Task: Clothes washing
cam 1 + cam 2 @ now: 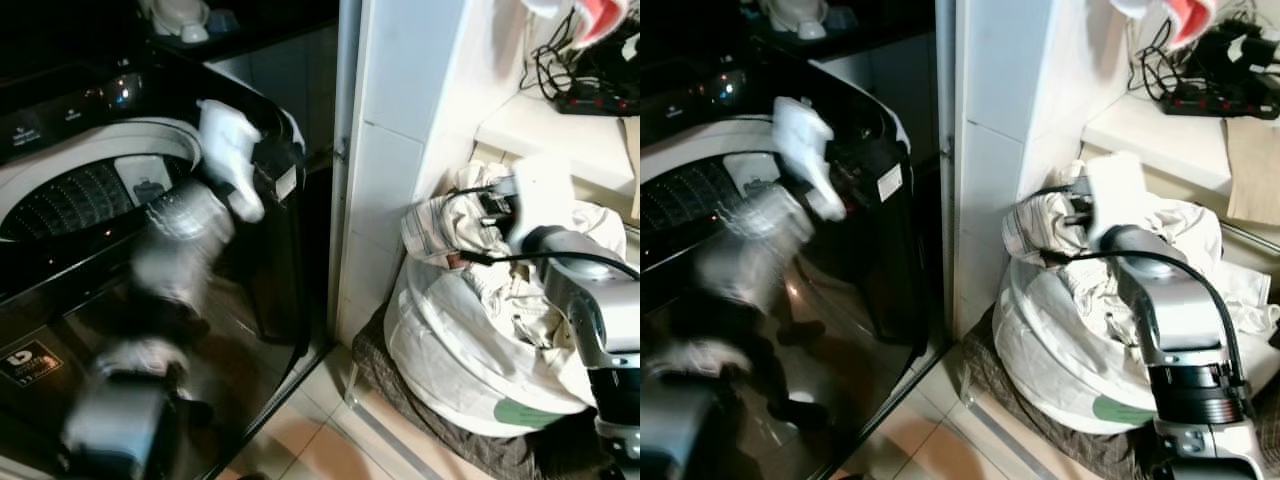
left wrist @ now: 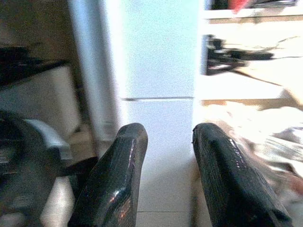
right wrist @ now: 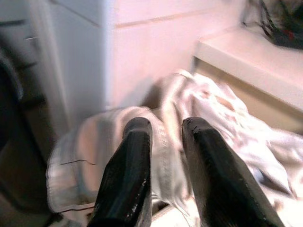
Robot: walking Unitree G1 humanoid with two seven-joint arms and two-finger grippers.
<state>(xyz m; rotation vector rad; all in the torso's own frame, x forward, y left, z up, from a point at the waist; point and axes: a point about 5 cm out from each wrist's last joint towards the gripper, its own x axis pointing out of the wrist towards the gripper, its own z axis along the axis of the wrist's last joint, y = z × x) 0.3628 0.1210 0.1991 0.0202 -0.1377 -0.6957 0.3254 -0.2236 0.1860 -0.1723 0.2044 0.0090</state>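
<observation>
The left arm (image 1: 175, 235) is raised on the left, blurred, its gripper (image 2: 165, 142) with fingers parted and nothing between them. The right arm (image 1: 1175, 320) reaches up and forward on the right, gripper (image 3: 163, 130) fingers slightly apart.

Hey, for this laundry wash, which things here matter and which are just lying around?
Part of the job:
washing machine
pale striped garment
clothes pile
right pincer, at the garment
left pincer, open

Lying about:
power strip with cables
brown cloth beneath the pile
</observation>
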